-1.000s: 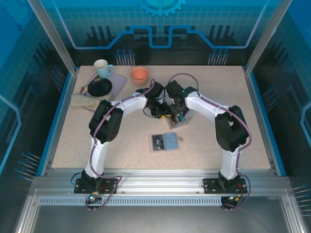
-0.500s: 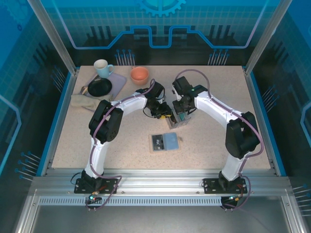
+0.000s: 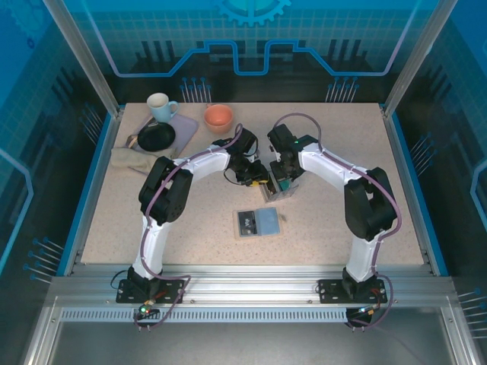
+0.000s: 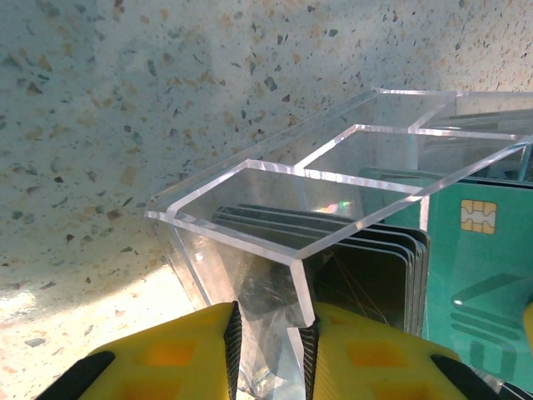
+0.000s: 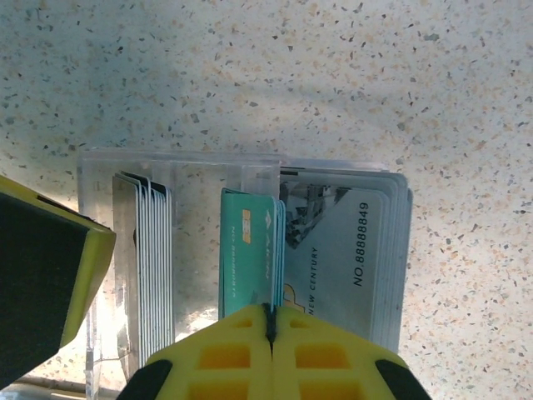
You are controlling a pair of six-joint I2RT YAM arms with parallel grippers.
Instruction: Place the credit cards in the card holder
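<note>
Two grippers cooperate: left gripper [image 4: 268,342] clamps the clear box [image 4: 275,179] steady so right gripper [image 5: 271,333], pinching a teal credit card [image 5: 248,250], can lift it.

At clear box [image 3: 278,192]: left tool [image 3: 262,176], right tool [image 3: 281,179]; card holder [image 3: 256,223] apart.

Teal-green thin plastic credit cards [image 5: 248,250]: small packet, stood on edge in middle compartment of clear acrylic box [image 5: 179,158], frame centre. Dark grey cards [image 4: 366,279]: upright stack in neighbouring compartment, left of teal packet. Pale numbered cards [image 5: 354,250]: right of teal packet. Flat rectangular folding card holder [image 3: 256,223]: lay open, dark half left, pale half right, frame centre, below box, apart.
</note>
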